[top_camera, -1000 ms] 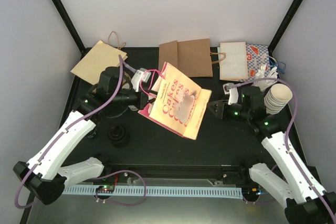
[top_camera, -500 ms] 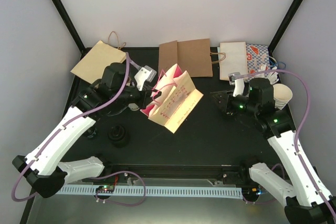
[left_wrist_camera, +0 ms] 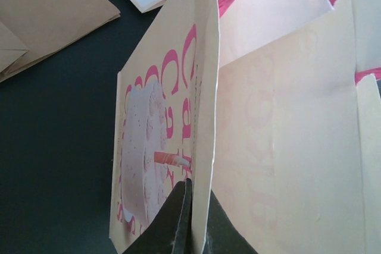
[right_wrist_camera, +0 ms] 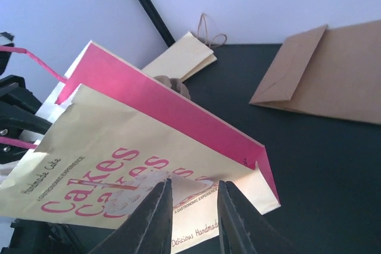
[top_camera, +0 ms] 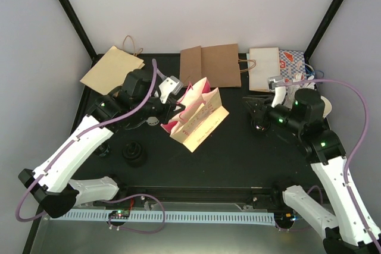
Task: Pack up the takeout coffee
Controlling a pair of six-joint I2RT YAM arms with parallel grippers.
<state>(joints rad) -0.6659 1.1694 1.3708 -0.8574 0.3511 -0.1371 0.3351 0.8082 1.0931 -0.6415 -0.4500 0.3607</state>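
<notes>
A cream and pink paper bag printed "Cakes" [top_camera: 199,117] stands tilted at the table's middle, its mouth open. My left gripper [top_camera: 174,110] is shut on the bag's side edge; in the left wrist view the jaws pinch that paper edge [left_wrist_camera: 199,147]. My right gripper [top_camera: 251,114] is open and empty, a little to the right of the bag. In the right wrist view its fingers [right_wrist_camera: 158,218] point at the bag's printed face [right_wrist_camera: 119,171] without touching it. The single small white coffee cup does not show in any view.
Flat paper bags lie along the back: a tan one [top_camera: 112,69], a brown one [top_camera: 211,63], a white one [top_camera: 264,68] and a red-patterned one [top_camera: 293,63]. Black lids [top_camera: 134,153] sit front left. A stack of cream cups [top_camera: 326,106] peeks from behind the right arm.
My left gripper has swung the bag from showing its printed face to the top camera to standing more upright and narrower. My right arm has pulled back to the right and now covers most of the cup stack.
</notes>
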